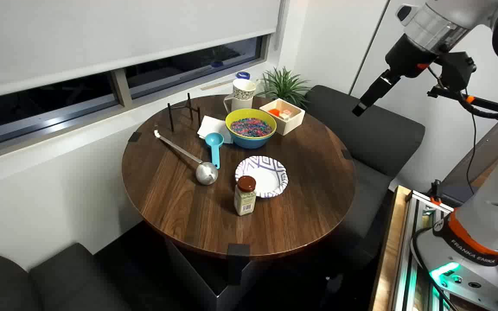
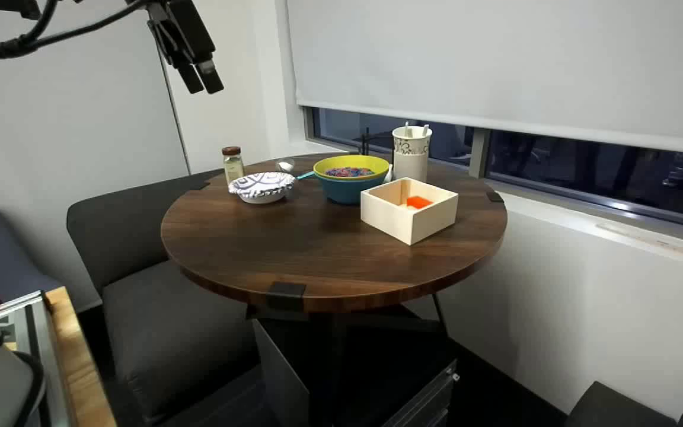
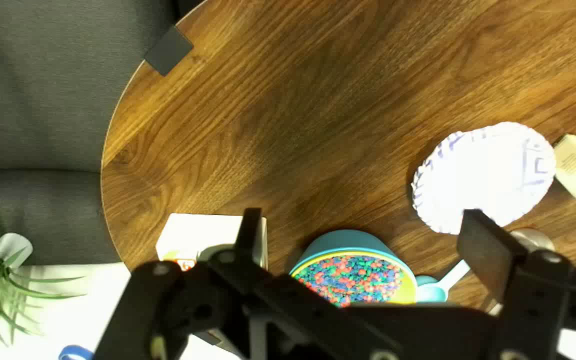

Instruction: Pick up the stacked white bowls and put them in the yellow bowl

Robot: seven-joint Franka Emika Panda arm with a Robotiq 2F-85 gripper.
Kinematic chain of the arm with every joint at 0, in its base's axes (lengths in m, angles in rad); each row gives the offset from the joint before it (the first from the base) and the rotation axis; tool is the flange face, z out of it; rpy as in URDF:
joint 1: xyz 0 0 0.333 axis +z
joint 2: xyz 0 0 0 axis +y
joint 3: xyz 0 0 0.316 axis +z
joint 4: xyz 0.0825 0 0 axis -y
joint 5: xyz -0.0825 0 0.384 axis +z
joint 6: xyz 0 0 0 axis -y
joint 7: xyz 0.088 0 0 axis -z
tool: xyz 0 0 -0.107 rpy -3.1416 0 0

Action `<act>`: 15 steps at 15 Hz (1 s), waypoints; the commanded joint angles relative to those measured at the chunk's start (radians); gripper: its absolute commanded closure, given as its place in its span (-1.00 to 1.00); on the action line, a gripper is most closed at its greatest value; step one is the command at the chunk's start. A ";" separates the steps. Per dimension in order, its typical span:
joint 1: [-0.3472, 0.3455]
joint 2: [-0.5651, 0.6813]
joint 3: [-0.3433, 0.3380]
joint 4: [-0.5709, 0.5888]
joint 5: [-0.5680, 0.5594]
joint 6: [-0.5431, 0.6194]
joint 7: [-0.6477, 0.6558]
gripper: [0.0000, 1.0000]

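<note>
The stacked white bowls [image 1: 270, 177] sit upright on the round table, with a purple line pattern and crimped rim; how many are nested cannot be told. They also show in an exterior view [image 2: 261, 188] and in the wrist view [image 3: 483, 170]. The yellow bowl [image 1: 241, 114] stands farther back, nested in a blue bowl [image 1: 251, 142] and holding many small coloured beads. It also shows in an exterior view [image 2: 347, 161] and in the wrist view [image 3: 407, 291], partly hidden by my gripper. My gripper [image 3: 363, 217] is open and empty, high above the table, apart from both [image 1: 359, 109] [image 2: 205, 83].
A spice jar [image 1: 245, 201] stands against the white bowls' near side in an exterior view. A wooden box [image 2: 409, 216], a patterned cup [image 2: 411, 151], a turquoise scoop [image 1: 215, 149], a ladle [image 1: 206, 172] and a black stand [image 1: 184, 113] are around the bowls. A dark sofa [image 1: 361, 125] borders the table.
</note>
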 commanded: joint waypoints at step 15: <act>0.123 0.454 -0.129 -0.010 0.296 0.397 -0.088 -1.00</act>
